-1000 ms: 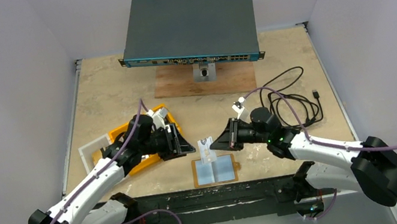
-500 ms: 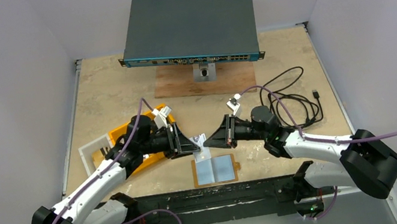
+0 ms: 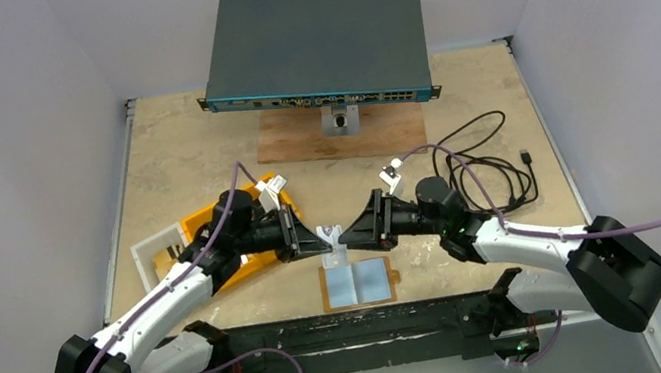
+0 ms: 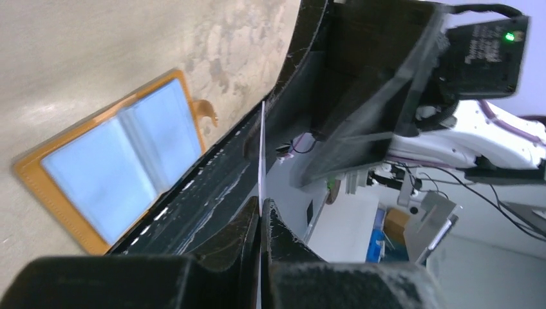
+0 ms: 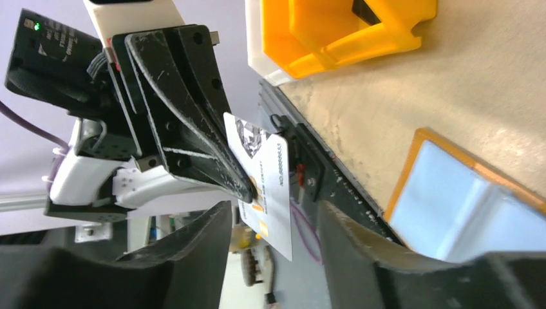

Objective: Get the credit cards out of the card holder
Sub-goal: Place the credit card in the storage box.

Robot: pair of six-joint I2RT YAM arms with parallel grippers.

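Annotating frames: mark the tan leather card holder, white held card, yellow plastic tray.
tan leather card holder (image 5: 406, 175), right wrist, rim
white held card (image 5: 277, 181), right wrist, face
yellow plastic tray (image 5: 325, 38), right wrist, wall

Open flat tan leather card holder (image 3: 358, 284) at near table edge; thin grey card (image 5: 273, 187) above it; yellow plastic compartment tray (image 5: 335, 29) left, black coiled cable (image 3: 486, 171) right.

Credit card (image 5: 267, 183): thin pale grey-white rectangle with a dark printed patch near one corner and a small orange mark. It is held aloft, upright on edge, and seen edge-on as a thin line (image 4: 262, 161) from the left wrist. Card holder (image 3: 358, 284): tan-orange, lying open and flat directly below the card. Its two pale blue panels sit side by side, possibly clear pockets.
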